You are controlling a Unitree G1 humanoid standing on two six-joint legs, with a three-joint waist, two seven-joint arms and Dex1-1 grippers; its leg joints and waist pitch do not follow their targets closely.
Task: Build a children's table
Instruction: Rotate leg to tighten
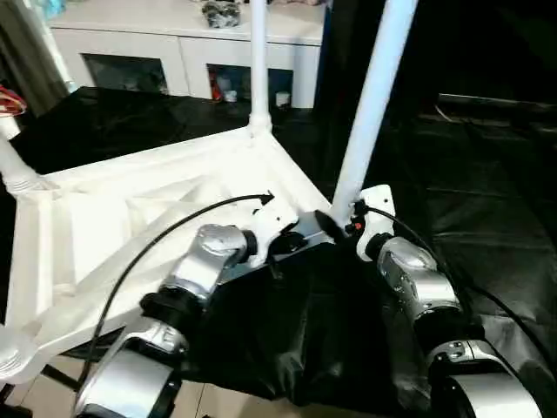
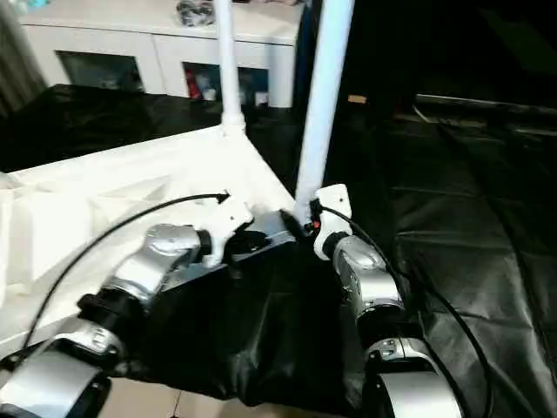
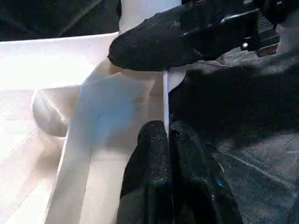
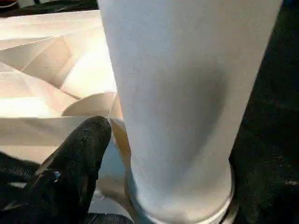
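White tabletop point(image 1: 130, 209) lying upside down | left gripper point(image 3: 166, 140) pinching its edge | right gripper point(image 1: 344, 228) standing open around leg point(image 1: 370, 104)

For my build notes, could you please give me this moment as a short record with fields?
Workpiece: tabletop, ribbed underside up, on black sheeting
Legs standing in sockets: near-right leg; far leg; left-edge leg
Left end effector: shut, pinching the tabletop's thin rim by the near-right corner
Right end effector: at the base of the near-right leg; grip unclear
Background: white cabinet with glass doors
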